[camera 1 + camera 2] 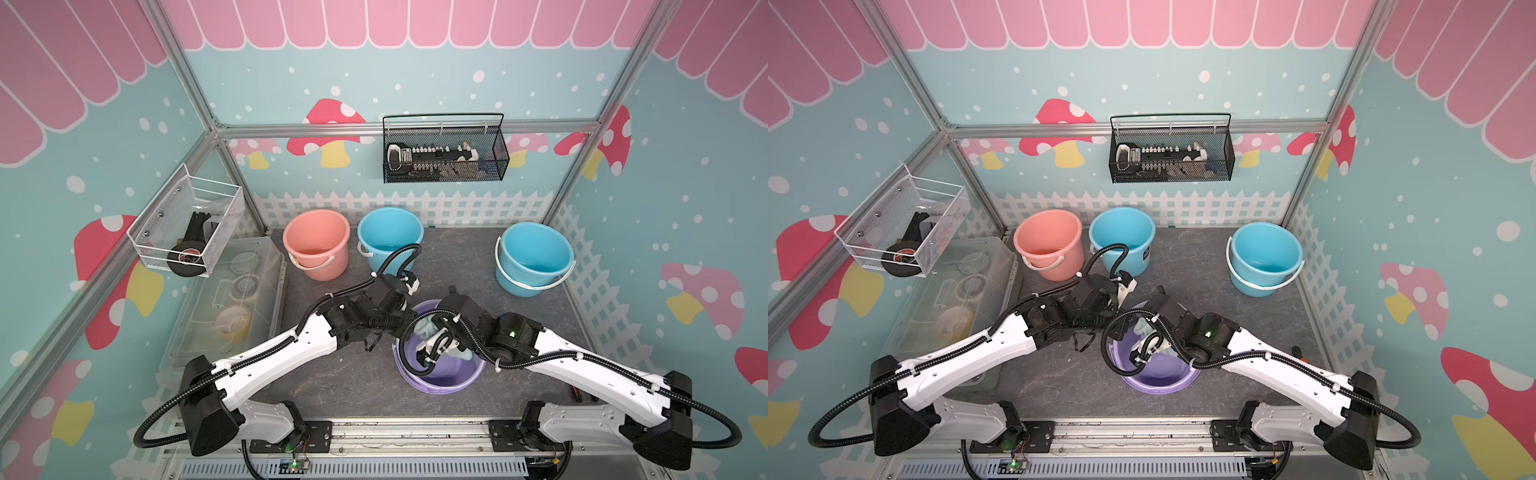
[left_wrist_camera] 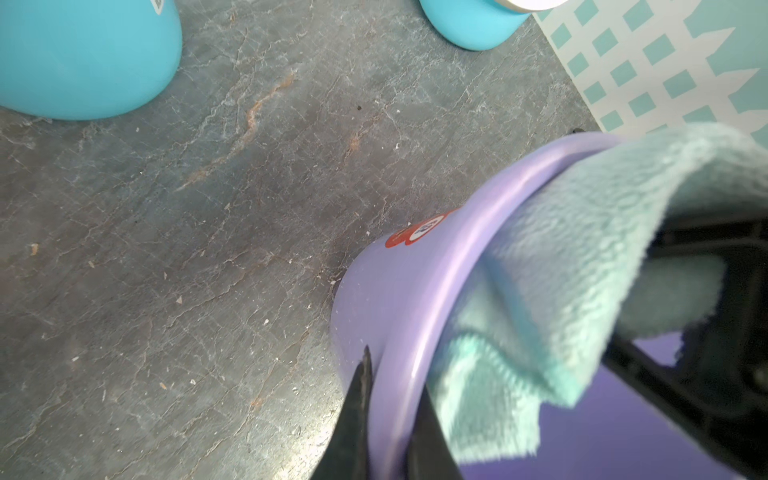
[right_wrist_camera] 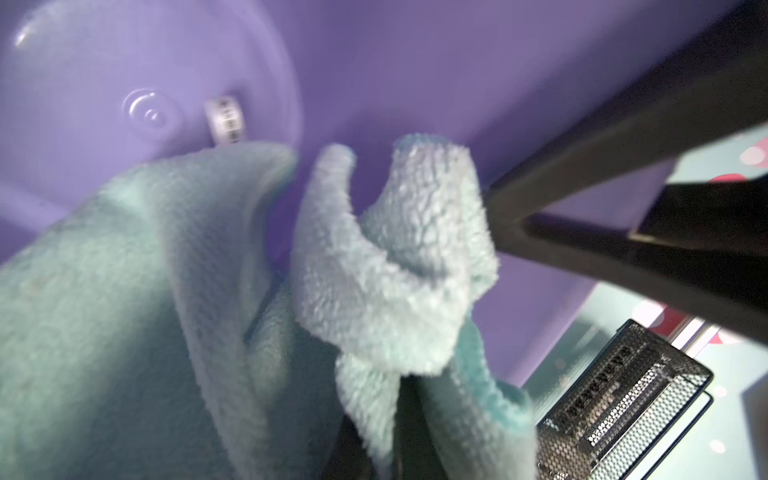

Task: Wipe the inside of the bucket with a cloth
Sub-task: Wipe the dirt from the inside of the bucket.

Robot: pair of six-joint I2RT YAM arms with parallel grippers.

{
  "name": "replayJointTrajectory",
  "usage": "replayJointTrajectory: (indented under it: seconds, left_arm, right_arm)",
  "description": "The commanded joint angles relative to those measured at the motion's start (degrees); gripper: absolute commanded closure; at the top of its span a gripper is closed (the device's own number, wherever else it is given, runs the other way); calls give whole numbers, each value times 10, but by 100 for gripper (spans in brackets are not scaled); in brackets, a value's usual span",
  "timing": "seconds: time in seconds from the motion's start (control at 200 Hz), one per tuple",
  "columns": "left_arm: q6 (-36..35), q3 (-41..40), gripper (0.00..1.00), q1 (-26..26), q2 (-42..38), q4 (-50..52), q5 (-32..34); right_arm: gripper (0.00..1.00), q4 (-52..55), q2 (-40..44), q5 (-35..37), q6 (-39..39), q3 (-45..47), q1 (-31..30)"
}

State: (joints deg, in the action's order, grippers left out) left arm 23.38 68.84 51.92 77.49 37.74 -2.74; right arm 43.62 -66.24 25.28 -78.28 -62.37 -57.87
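Observation:
The purple bucket stands tilted at the front middle of the grey table, with both wrists over its mouth. In the left wrist view my left gripper is shut on the bucket's rim, one black finger outside the wall and one inside. The pale aqua cloth hangs inside the bucket. My right gripper is shut on a bunched fold of the cloth, against the inner purple wall. The cloth covers most of its fingers.
A pink bucket and a blue bucket stand at the back, another blue bucket at the back right. A clear plastic box lies at the left under a white wire basket. A black mesh basket hangs on the rear wall.

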Motion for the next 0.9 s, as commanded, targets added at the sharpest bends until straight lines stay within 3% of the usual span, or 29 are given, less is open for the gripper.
replayJointTrajectory:
  seconds: [0.0, 0.18, 0.425, 0.891]
  left_arm:
    - [4, 23, 100, 5, -13, 0, 9]
    - [3, 30, 100, 5, -24, 10, 28]
    - [9, 38, 100, 5, -28, 17, 43]
    - [8, 46, 100, 6, -19, 17, 44]
  right_arm:
    - [100, 92, 19, 18, 33, 12, -2]
    - [100, 204, 34, -52, 91, -10, -15]
    - [100, 301, 40, -216, 149, -19, -35]
    - [100, 185, -8, -424, 235, -46, -63]
